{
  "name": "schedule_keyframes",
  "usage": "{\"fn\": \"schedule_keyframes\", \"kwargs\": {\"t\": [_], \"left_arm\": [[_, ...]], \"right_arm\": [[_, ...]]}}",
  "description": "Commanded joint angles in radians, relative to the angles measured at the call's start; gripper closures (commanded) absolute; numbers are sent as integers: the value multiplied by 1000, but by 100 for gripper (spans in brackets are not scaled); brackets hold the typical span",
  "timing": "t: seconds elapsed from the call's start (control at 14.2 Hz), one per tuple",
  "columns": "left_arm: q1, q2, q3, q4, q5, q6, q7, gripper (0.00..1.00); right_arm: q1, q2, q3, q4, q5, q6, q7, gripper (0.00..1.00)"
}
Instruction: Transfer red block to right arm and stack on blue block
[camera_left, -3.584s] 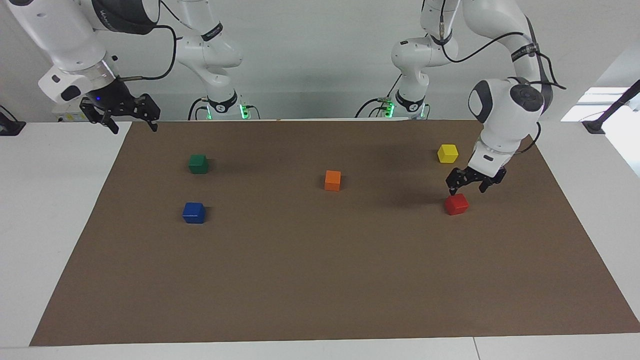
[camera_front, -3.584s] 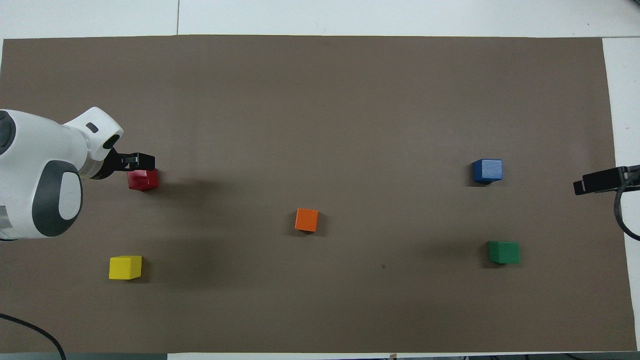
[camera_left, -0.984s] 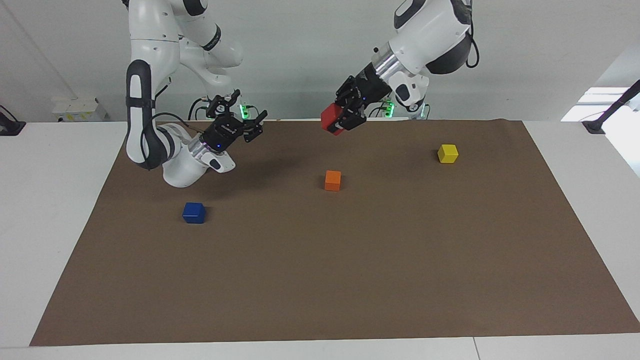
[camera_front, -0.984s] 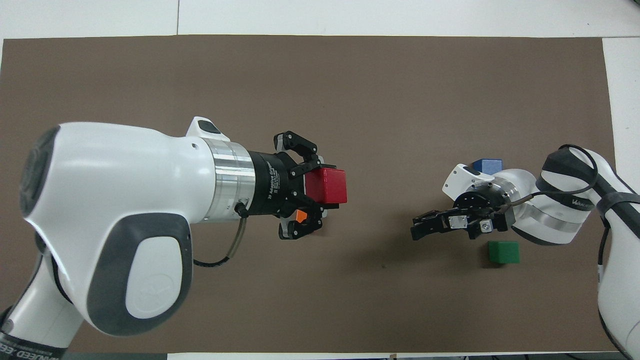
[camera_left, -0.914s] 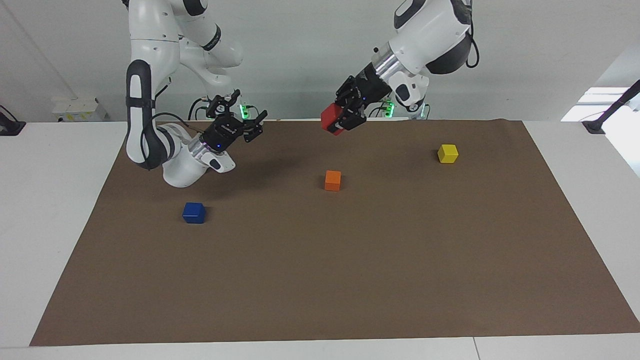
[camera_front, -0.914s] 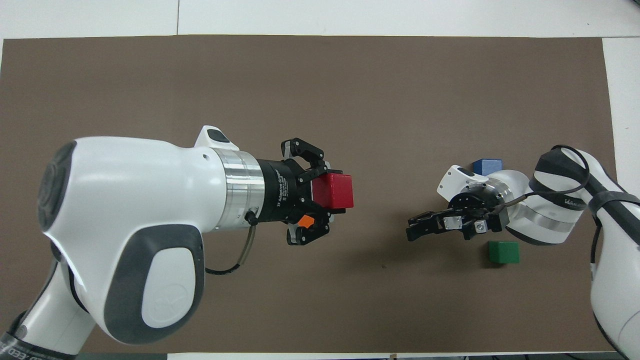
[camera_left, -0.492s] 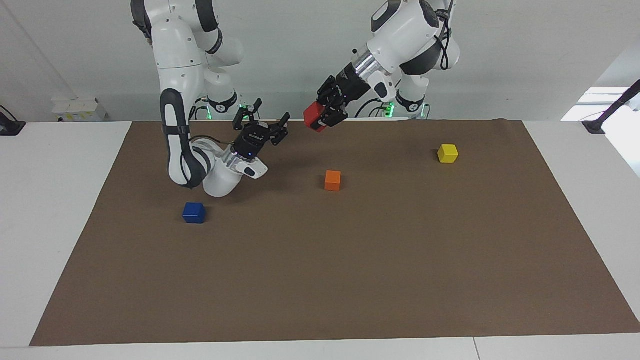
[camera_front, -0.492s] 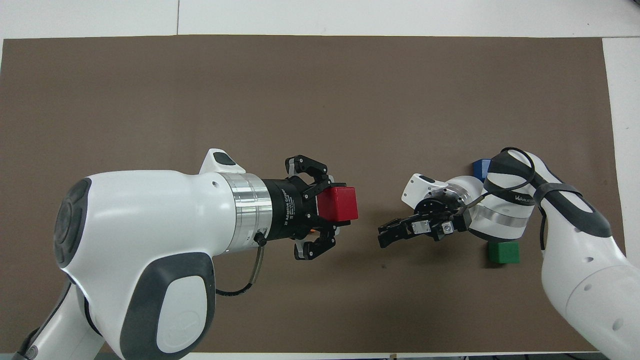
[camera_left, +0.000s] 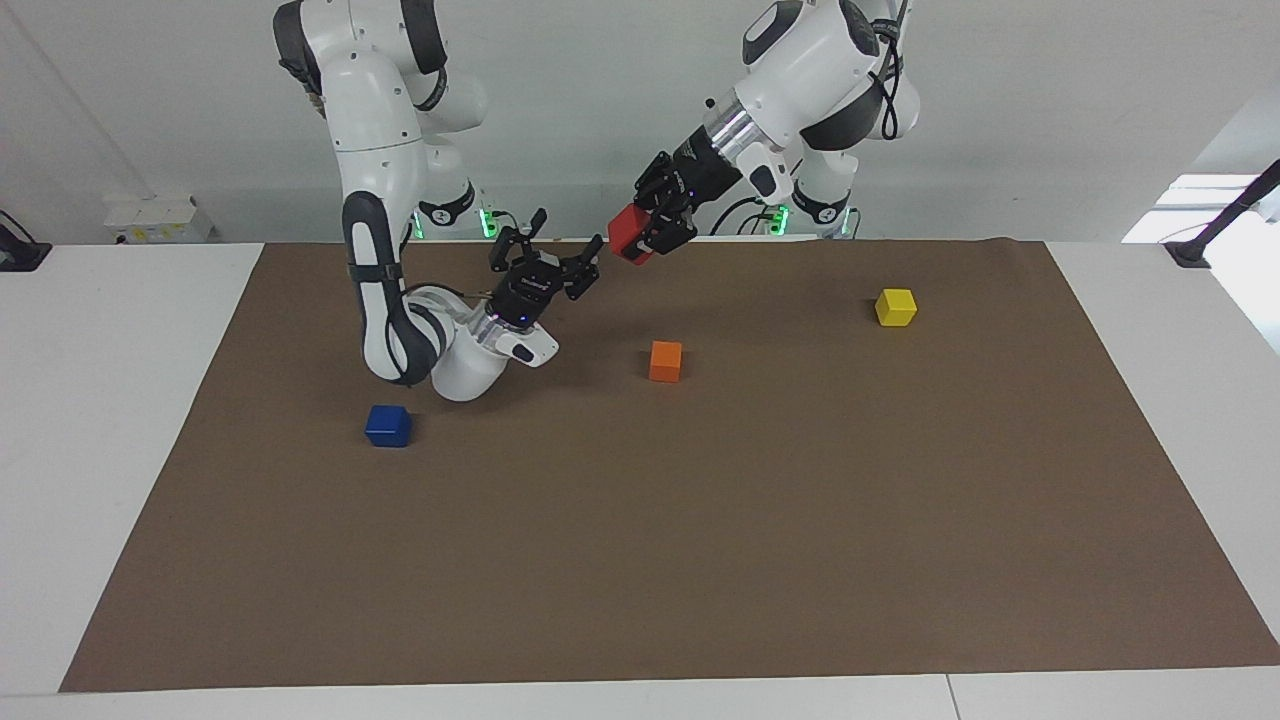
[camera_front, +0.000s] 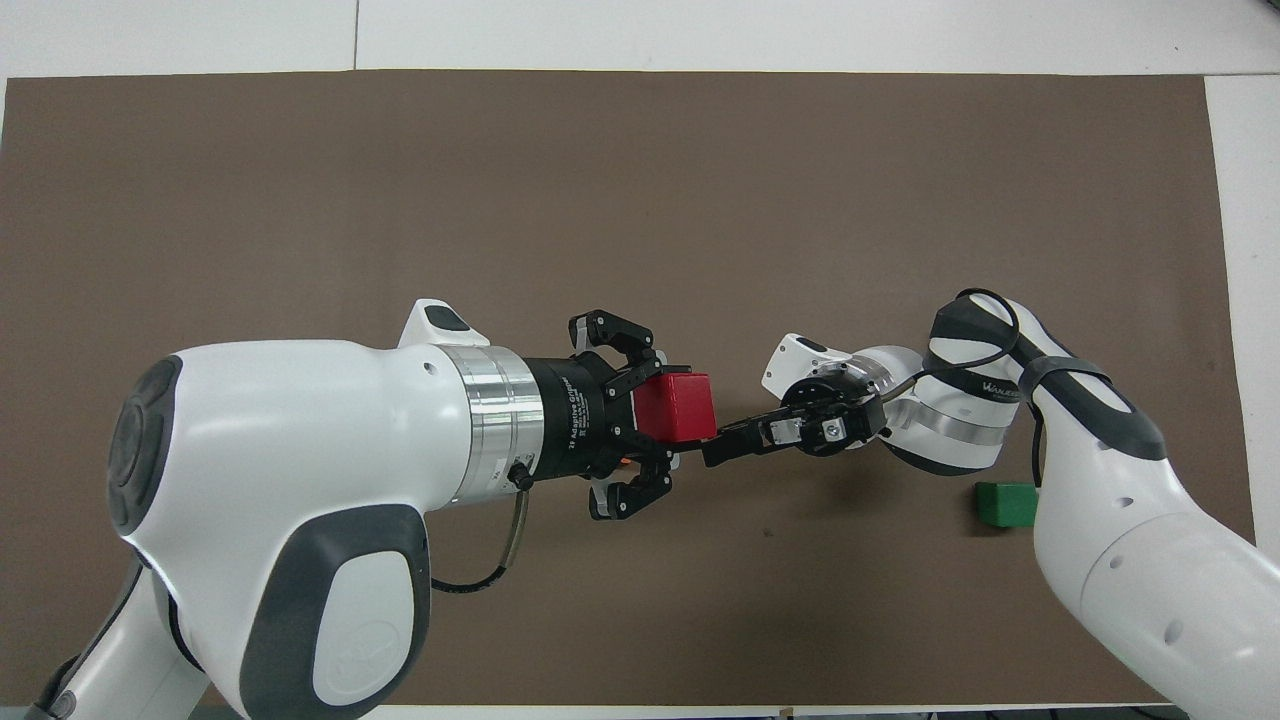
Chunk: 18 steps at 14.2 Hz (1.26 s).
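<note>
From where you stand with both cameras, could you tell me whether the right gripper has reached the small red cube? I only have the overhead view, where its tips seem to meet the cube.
Observer: Not yet. In the facing view the right gripper is open, and a narrow gap separates it from the small red cube, which the left gripper holds in the air.
Operator: Thank you. Where is the small dark blue cube, please?
Observer: The right arm covers it for you. The small dark blue cube sits on the brown mat toward the right arm's end, with nothing on it.
Operator: Is anything else hidden from me?
Observer: A small orange cube lies mid-mat, mostly hidden under the left gripper.
</note>
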Motion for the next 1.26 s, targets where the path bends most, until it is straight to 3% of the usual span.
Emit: {"fn": "schedule_keyframes", "kwargs": {"t": [0.0, 0.35, 0.63, 0.77, 0.84, 0.91, 1.19], "left_arm": [[-11, -31, 8, -33, -28, 20, -11, 100], [-18, -33, 8, -36, -28, 20, -13, 100], [-18, -34, 8, -36, -28, 20, -13, 100], [-18, -40, 8, -47, -28, 19, -13, 100], [-18, -43, 8, -56, -28, 20, -11, 100], [-18, -46, 8, -56, -28, 20, -11, 100], [-18, -46, 9, -56, -28, 19, -11, 100]], "right_arm": [[38, 37, 3, 48, 71, 33, -44, 0], [110, 37, 5, 93, 201, 81, -53, 0], [112, 39, 5, 95, 206, 82, -55, 4], [116, 39, 5, 93, 206, 84, -82, 29], [128, 39, 5, 93, 206, 87, -104, 76], [134, 36, 5, 92, 206, 99, -106, 100], [128, 30, 5, 92, 203, 109, -103, 100]]}}
